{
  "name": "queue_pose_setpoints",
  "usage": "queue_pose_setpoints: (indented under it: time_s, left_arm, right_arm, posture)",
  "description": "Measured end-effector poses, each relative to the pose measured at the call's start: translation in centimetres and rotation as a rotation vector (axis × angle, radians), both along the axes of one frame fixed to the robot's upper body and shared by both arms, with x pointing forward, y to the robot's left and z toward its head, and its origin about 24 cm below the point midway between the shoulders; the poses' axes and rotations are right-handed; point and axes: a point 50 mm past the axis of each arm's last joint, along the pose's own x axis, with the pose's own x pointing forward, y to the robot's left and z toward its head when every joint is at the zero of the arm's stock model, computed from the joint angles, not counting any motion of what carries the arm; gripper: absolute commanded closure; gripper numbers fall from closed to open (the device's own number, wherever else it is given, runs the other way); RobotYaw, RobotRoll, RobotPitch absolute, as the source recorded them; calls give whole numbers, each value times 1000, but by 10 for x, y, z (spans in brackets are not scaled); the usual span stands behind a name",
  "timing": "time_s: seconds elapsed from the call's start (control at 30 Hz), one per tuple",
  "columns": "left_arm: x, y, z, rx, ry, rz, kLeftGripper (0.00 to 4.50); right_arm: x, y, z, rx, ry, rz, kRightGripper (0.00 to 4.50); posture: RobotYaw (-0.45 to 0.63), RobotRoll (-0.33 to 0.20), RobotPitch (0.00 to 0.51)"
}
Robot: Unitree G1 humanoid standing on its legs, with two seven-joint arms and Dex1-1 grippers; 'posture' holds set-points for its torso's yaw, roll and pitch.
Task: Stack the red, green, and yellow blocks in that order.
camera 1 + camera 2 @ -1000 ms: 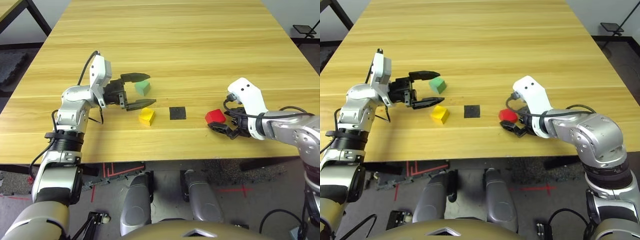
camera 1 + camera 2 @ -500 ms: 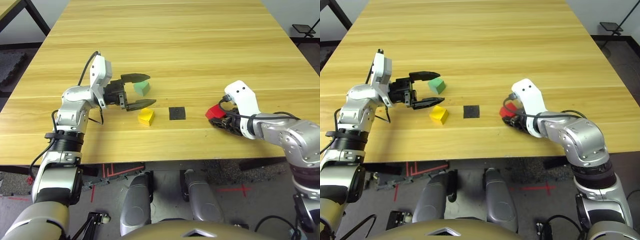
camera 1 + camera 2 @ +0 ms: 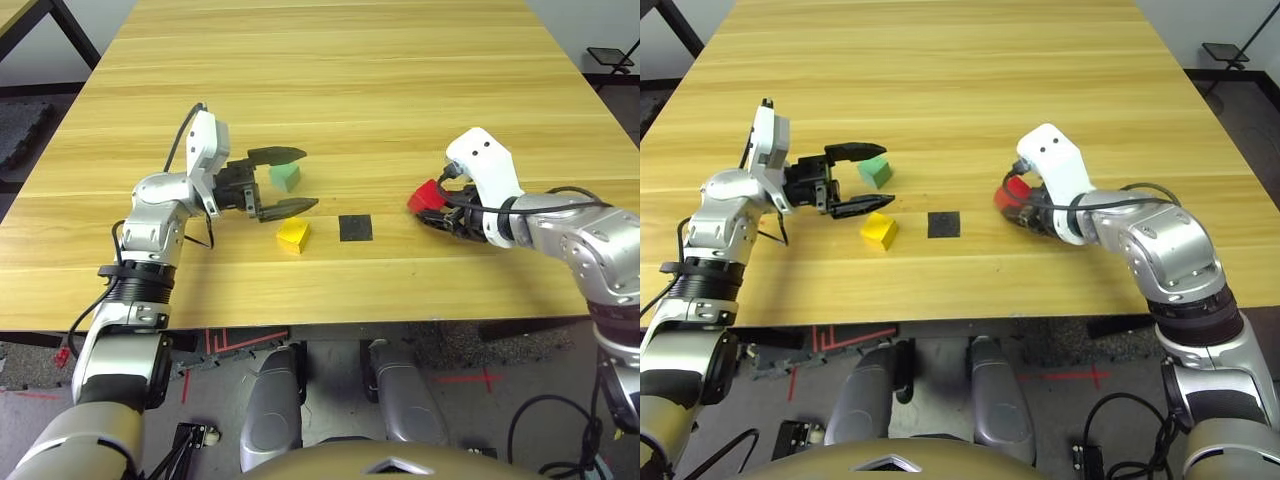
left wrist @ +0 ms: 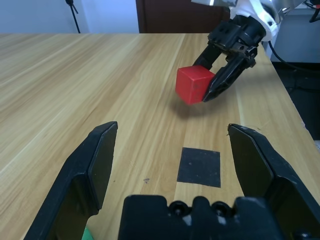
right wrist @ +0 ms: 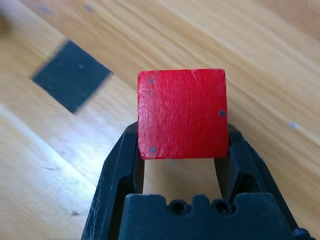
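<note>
**Red block gripped and off the table; green and yellow on the wood**

Table [image 3: 400, 80]: pale wood planks, spans the head views. Small black patch [image 3: 354, 227] flat on it, near the front edge, between the two arms.

Right gripper [image 3: 432, 207]: clamped on the red block [image 3: 424, 195]. In the right wrist view the two black fingers [image 5: 122, 165] press the block's opposite side faces, with wood visible beneath it. In the left wrist view the block [image 4: 194, 84] hangs clear of the table, its shadow on the wood below. It sits to the right of the black patch, apart from it.

Left gripper [image 3: 284, 180]: jaws spread wide, holding nothing, pointing level toward the robot's right, well above the table.

Green block [image 3: 285, 177]: on the table, lower than the left gripper's spread fingertips; neither finger touches it.

Yellow block [image 3: 293, 235]: on the table, lower than the nearer left finger, left of the black patch, near it but not touching.
</note>
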Motion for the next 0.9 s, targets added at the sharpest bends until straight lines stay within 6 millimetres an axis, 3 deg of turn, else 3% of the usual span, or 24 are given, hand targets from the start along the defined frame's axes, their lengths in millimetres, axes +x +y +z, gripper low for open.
queue_pose_setpoints:
  time_s: [0.13,0.23,0.37,0.57,0.73,0.9]
  left_arm:
    - [0,-1,0,-5,1,-2,0]
    - [0,-1,0,-5,0,0,0]
    - [0,0,0,-1,-1,4,0]
    - [1,-1,2,-2,-8,6,0]
    - [0,-2,4,-5,-18,8,0]
    - [0,-3,6,-6,-27,12,0]
  right_arm:
    - [1,10,15,63,-50,166,2435]
    - [1,5,16,45,-38,285,2435]
    - [6,-7,14,-38,0,440,2435]
    - [26,-9,23,-173,-26,613,2435]
    - [40,3,16,-254,-20,750,2435]
    - [43,21,5,-298,5,857,2435]
  posture:
    - [248,-23,164]
    - [254,-21,164]
    - [255,-21,164]
    - [275,-23,153]
    - [295,-21,146]
    - [315,-18,140]
